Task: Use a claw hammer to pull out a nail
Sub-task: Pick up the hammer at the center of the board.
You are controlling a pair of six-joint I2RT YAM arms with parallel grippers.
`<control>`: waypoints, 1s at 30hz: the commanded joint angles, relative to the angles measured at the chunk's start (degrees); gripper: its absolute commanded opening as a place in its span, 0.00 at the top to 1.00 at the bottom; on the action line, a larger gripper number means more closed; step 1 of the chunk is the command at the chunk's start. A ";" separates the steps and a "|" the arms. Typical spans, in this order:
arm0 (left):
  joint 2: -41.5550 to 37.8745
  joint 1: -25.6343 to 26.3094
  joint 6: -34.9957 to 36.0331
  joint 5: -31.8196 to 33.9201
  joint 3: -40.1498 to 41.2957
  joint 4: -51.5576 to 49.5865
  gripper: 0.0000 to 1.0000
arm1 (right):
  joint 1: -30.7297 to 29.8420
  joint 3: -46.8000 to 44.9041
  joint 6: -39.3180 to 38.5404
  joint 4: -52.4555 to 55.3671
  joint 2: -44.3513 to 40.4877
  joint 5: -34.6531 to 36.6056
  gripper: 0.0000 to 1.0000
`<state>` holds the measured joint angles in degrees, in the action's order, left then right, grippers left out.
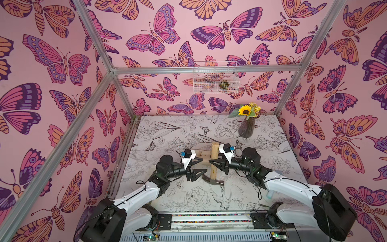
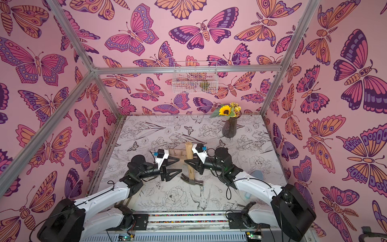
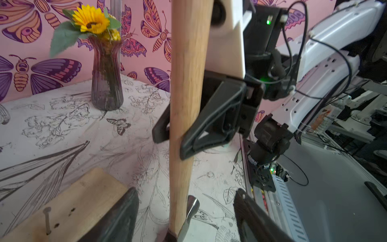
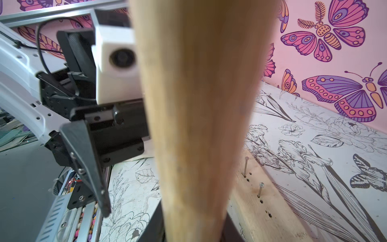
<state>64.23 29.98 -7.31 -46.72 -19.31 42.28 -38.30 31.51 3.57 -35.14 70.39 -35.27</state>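
The claw hammer stands nearly upright in both top views, its pale wooden handle (image 1: 214, 155) up and its grey steel head (image 1: 213, 181) down at the table. My right gripper (image 1: 211, 162) is shut on the handle partway up, which the left wrist view confirms for the right gripper (image 3: 176, 136). My left gripper (image 1: 204, 165) is open just left of the handle, touching nothing. In the left wrist view the handle (image 3: 188, 94) shows between its spread fingers (image 3: 117, 218). Behind lies a wooden board (image 4: 257, 205) with a nail (image 4: 245, 166) upright in it and another nail (image 4: 260, 189) beside it.
A purple glass vase (image 1: 247, 128) with a sunflower stands at the back right of the table. A white wire basket (image 1: 215, 78) hangs on the back wall. Aluminium frame posts (image 1: 123, 94) mark the corners. The board (image 1: 200, 154) lies just behind both grippers.
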 commanded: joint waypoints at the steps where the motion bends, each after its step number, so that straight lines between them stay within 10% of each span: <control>1: 2.00 1.35 5.14 -0.90 1.94 5.17 0.26 | 0.25 2.94 0.54 -2.40 -1.85 -3.77 1.00; 22: 37.50 5.67 -2.57 -2.32 -7.38 38.28 0.29 | 0.34 2.57 2.49 -5.93 -1.65 -6.80 1.00; 30: 37.97 6.01 -2.06 -0.89 -7.23 39.40 0.79 | 0.83 2.41 3.46 -7.24 -0.84 -5.07 1.00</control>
<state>102.02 36.84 -9.04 -51.35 -26.04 79.40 -37.08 31.51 4.08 -35.77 70.65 -37.80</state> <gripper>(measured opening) 0.255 0.283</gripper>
